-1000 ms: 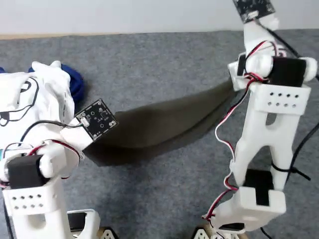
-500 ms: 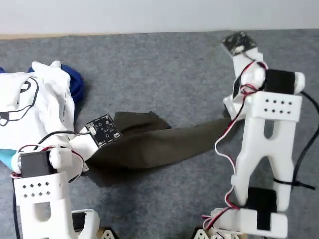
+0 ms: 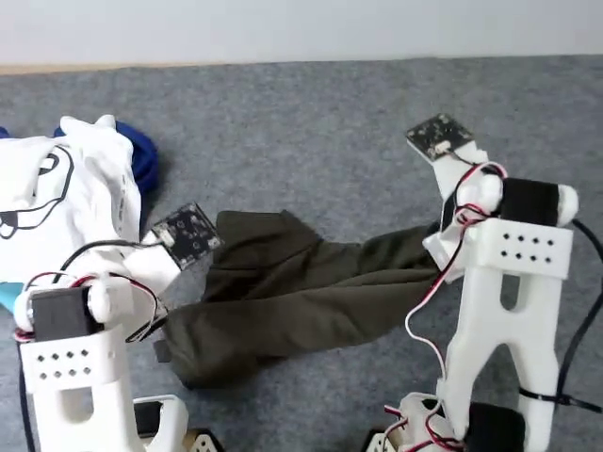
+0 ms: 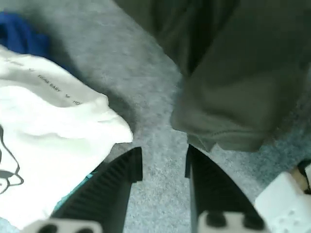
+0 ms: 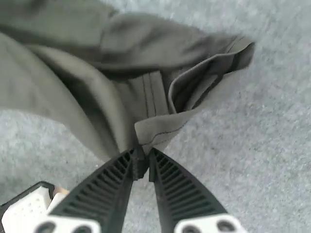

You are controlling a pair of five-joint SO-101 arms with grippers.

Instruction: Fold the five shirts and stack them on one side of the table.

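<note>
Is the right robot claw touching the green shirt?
Touching. The right wrist view shows the right gripper pinched shut on an edge fold of the olive shirt, with the cloth squeezed between its jaws.

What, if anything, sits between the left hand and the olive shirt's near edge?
Nothing visible does. The open left hand hangs over bare grey table, with the olive shirt and its hem just past the fingertips. The white shirt lies off to one side, out of the path. The right hand is shut on the shirt's other end.
</note>
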